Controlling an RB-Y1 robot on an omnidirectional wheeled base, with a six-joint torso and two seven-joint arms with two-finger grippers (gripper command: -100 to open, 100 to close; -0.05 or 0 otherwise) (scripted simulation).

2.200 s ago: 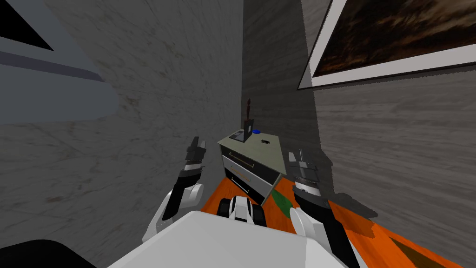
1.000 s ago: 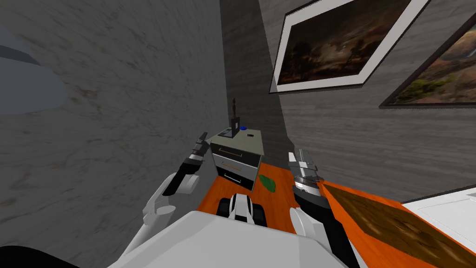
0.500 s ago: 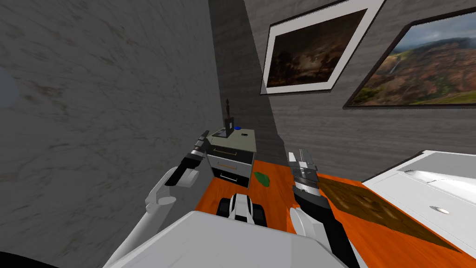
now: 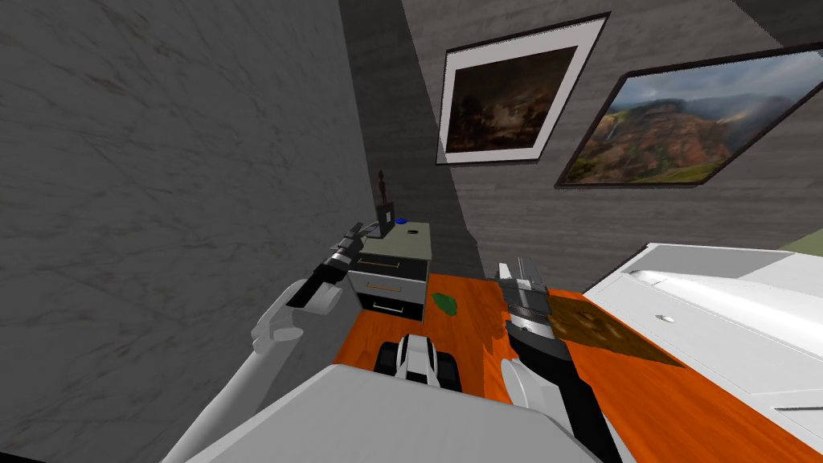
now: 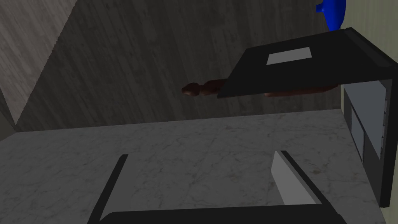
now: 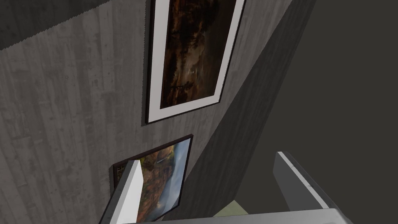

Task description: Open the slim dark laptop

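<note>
**Near field.** The right gripper (image 4: 522,272) is raised just ahead of the chest, over the orange floor (image 4: 470,329). Its fingers are apart and hold nothing. The left gripper (image 4: 351,239) is reached forward to the near left corner of the bedside cabinet (image 4: 418,241). Its fingers are also apart and empty, near the laptop but clear of it.

**Task item.** The laptop (image 5: 295,66) is slim and dark. It sits on the far left part of the cabinet's top, close to the grey veined wall (image 4: 161,201). Its lid stands roughly square to its base.

**Assessment.** The closing is not yet accomplished. The lid needs easing down. That would call for one finger on the lid's free edge and light pressure, since the base may slide.

**Surface.** A blue object (image 5: 332,11) and a small dark item (image 4: 412,231) share the top. A brown statuette (image 5: 198,88) stands behind the lid.

**Room.** A green item (image 4: 444,304) and a brown rug (image 4: 587,325) lie on the floor. White furniture (image 4: 723,305) stands to the right, and two framed pictures (image 4: 506,96) hang on the far wall.
</note>
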